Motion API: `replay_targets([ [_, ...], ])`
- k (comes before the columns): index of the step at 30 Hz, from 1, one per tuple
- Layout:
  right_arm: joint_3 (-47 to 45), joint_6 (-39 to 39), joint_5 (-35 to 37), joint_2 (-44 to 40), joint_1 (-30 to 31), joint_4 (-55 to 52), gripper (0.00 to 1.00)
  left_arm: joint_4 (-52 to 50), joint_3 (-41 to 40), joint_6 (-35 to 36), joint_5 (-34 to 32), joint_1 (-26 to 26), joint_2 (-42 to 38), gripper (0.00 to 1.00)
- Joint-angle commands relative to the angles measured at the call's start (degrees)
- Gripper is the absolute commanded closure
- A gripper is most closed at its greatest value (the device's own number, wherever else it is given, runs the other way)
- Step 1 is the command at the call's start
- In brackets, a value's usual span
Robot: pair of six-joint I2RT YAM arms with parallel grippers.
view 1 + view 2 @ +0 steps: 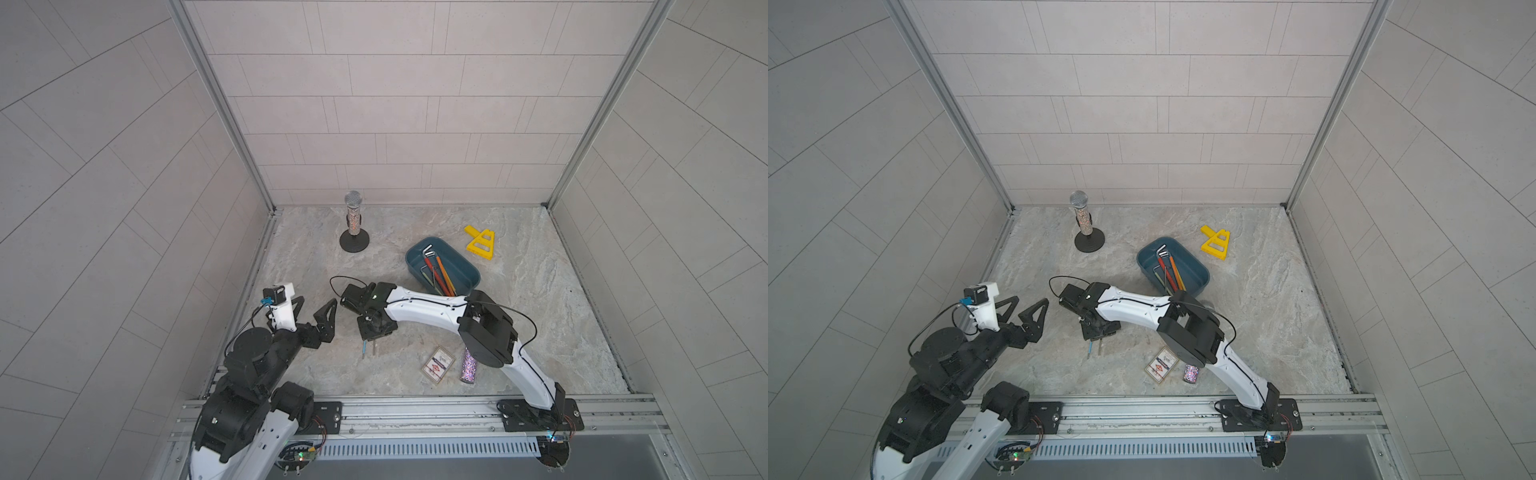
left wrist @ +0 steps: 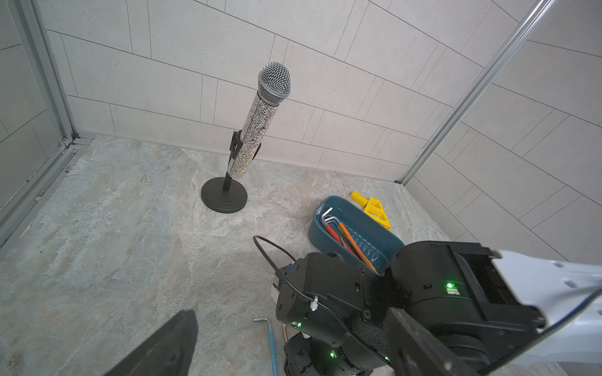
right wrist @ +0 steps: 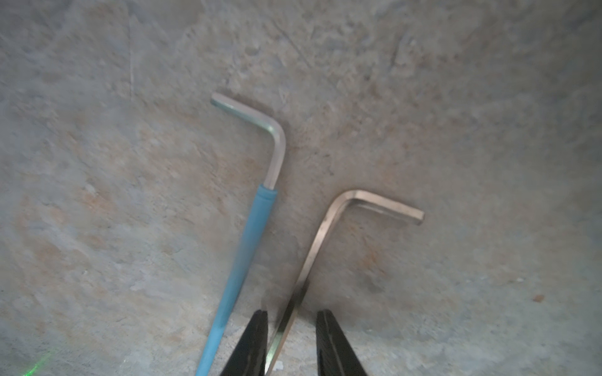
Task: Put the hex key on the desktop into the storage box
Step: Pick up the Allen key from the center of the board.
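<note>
- Jaws of the right gripper (image 3: 291,313) stand apart astride a bare steel L-shaped hex key (image 3: 325,228) on the grey marbled desktop (image 1: 540,311), low centre in both top views.
- A blue-sleeved hex key (image 1: 364,347) lies just left of it.
- We see the teal plastic storage box (image 1: 465,266) right of centre; the left gripper (image 1: 318,300) gapes, lower left.

Saw black fingers (image 3: 325,328) on the right gripper (image 3: 291,317). Found between them a bare key (image 3: 325,234), plain silver-grey; just beside them a sleeved key (image 3: 242,254), sky-blue over silver. Noted under both the desktop (image 3: 130,162), grey-beige marbled with rusty blotches. Well apart from the gripper, made out a teal box (image 1: 462,266) holding red and orange sleeves (image 1: 445,272), a yellow frame (image 1: 481,243), and a mic (image 1: 353,216), silver mesh over glitter, on a black stand (image 1: 354,243). Nearer the gripper, spotted a white card (image 1: 437,365) printed red and a purple-glitter tube (image 1: 469,368).
</note>
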Motion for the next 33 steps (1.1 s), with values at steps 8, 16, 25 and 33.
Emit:
replay_targets([
  [8,0.31,3.24,1.5,2.51,0.4,-2.3,0.8,0.81,-0.41,-0.21,0.58,0.5,-0.44,0.03],
  [16,-1.72,4.95,2.55,1.24,-0.19,-1.35,0.89,0.91,-0.43,-0.24,0.86,0.64,-0.51,0.03],
  [25,-2.2,5.46,3.11,-0.15,-0.3,-0.94,1.0,0.95,-0.43,-0.18,1.02,0.74,-0.37,0.03],
  [33,-2.49,4.28,6.27,-3.47,-0.44,-1.62,1.0,0.99,-0.48,-0.25,1.11,0.8,-0.27,0.03],
])
